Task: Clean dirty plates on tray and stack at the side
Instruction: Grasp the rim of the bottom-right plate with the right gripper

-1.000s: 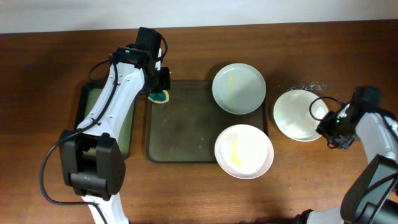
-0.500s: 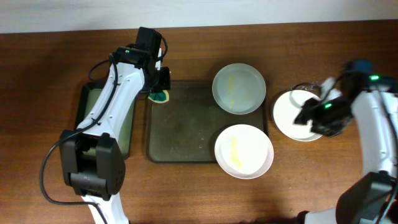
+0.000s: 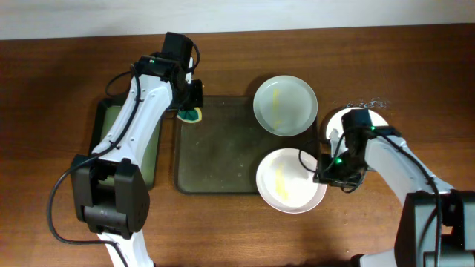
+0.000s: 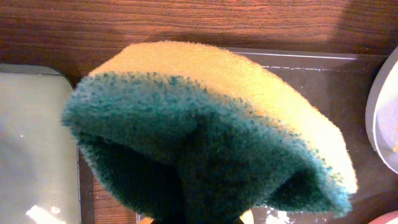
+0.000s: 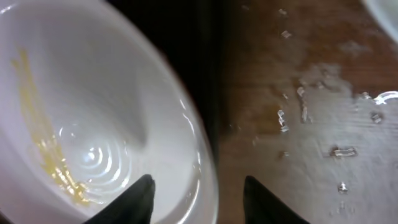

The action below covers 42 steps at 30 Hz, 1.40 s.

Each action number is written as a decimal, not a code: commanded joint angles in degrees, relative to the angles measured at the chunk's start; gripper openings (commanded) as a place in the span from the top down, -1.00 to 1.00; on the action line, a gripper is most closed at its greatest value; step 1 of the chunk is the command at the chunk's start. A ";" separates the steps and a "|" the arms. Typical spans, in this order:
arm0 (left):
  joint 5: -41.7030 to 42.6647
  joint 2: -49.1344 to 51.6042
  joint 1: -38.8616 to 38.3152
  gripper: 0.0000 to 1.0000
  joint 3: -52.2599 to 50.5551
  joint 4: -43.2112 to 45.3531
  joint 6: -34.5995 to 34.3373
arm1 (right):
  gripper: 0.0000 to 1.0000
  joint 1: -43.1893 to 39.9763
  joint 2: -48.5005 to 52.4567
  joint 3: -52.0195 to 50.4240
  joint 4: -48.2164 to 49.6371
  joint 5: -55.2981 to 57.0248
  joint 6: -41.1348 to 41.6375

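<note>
The dark tray [image 3: 215, 156] carries two plates. The far plate [image 3: 285, 105] sits at its back right corner and the near plate [image 3: 286, 182] at its front right corner, both with a yellow streak. A third plate [image 3: 334, 133] lies on the table to the right, partly under my right arm. My right gripper [image 3: 326, 172] is open at the near plate's right edge. In the right wrist view the gripper [image 5: 199, 193] straddles the rim of that plate [image 5: 93, 112], with gaps on both sides. My left gripper [image 3: 191, 110] is shut on a yellow-green sponge [image 4: 211, 130] over the tray's back left corner.
A smaller black tray with a greenish inside [image 3: 107, 122] lies left of the big tray, under my left arm. Water drops [image 3: 364, 102] wet the wood behind the side plate, and the wet table [image 5: 323, 124] shows beside the near plate.
My right arm has swung left from beyond the side plate, across it, down to the near plate's right rim. The left arm and the sponge have not moved.
</note>
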 commanded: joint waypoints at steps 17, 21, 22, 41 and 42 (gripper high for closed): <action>0.46 -0.13 0.09 1.00 0.90 0.11 -0.52 | 0.91 8.00 -3.06 1.88 -2.99 0.20 5.33; 0.46 -0.13 0.09 1.00 0.90 0.11 -0.52 | 0.92 18.88 -4.20 4.35 6.88 4.35 19.78; 0.46 -0.13 0.09 1.00 0.90 0.11 -0.52 | 0.92 21.49 -4.11 4.35 10.67 5.95 24.04; 0.46 -0.13 0.09 1.00 0.90 0.11 -0.52 | 0.92 31.87 7.76 4.35 27.43 14.10 42.18; 0.46 -0.13 0.09 1.00 0.90 0.09 -0.52 | 0.92 31.87 7.76 4.35 27.41 14.10 42.16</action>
